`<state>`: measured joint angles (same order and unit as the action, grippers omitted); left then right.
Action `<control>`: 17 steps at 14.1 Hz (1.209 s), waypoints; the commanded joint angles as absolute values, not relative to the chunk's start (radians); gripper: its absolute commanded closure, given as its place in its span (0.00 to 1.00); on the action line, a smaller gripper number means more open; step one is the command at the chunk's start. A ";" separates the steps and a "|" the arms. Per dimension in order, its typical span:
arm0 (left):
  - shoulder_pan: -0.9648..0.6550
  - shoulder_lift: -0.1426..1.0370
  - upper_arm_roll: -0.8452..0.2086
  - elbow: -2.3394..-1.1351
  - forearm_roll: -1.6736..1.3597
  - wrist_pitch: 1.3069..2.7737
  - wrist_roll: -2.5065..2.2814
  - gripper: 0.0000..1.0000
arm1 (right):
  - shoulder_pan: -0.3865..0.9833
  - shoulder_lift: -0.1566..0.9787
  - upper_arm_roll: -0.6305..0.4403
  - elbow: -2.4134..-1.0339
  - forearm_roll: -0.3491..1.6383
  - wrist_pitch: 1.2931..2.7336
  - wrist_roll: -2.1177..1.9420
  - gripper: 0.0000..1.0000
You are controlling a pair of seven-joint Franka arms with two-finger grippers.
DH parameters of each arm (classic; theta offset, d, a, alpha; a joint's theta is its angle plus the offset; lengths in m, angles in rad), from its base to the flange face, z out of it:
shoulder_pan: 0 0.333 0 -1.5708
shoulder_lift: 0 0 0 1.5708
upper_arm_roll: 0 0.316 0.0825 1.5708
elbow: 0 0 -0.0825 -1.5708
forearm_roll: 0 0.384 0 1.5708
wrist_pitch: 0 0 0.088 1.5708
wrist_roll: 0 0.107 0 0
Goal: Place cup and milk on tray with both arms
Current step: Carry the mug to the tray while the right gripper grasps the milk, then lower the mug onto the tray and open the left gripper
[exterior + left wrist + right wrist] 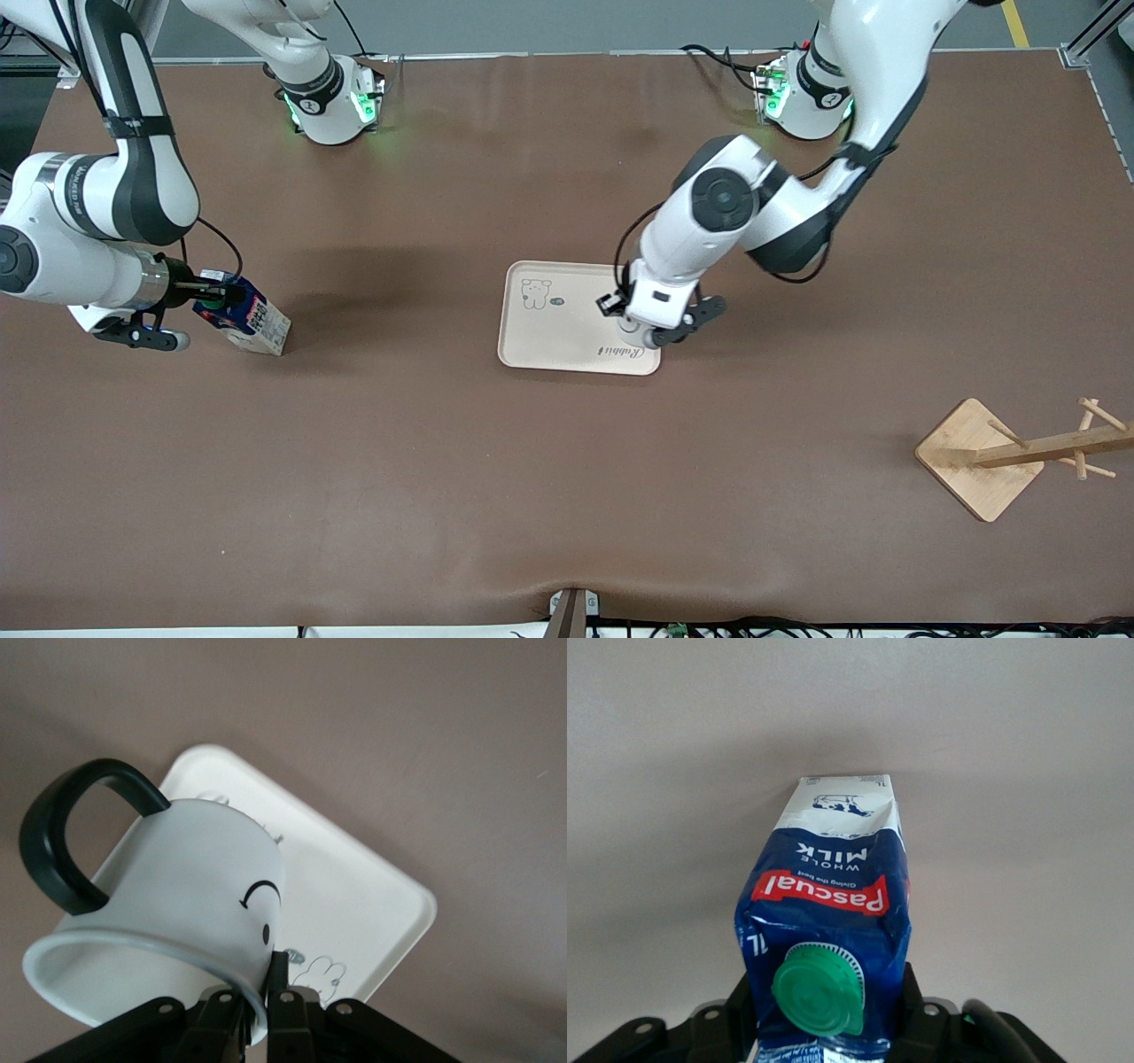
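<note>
- Brown matting covers the table; the flat cream-beige rectangular tray with rounded corners lies near its middle, and a wooden peg rack on a square base stands toward the left arm's end, nearer the front camera.
- Left gripper is clenched on the rim of the small white mug with a black loop handle and smiley face, holding it tilted over the tray's corner toward the left arm's end; whether the mug touches the tray cannot be told.
- Right gripper is closing on the gabled top of the small dark-blue milk carton with a green round cap, well apart from the tray, toward the right arm's end. The carton is upright; whether its base rests on the matting cannot be told.
- Risk, mug: the grip takes only the rim, so the mug may pivot on release, tip, or land partly off the tray's edge.
- Risk, carton: the soft gable may crease or slip under the jaws during carriage; both arms converging on one tray may also crowd each other.
- Legible print: "Pascual", "WHOLE MILK" on the carton; "Rabbit" script and a bear drawing on the tray.
</note>
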<state>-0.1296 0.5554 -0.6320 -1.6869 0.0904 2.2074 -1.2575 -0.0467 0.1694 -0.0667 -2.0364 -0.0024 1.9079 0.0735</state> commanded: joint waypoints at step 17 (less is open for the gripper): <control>-0.209 0.715 -0.583 -1.626 0.187 2.100 -1.261 0.00 | 0.080 0.218 -0.057 -1.534 0.014 1.454 0.089 0.89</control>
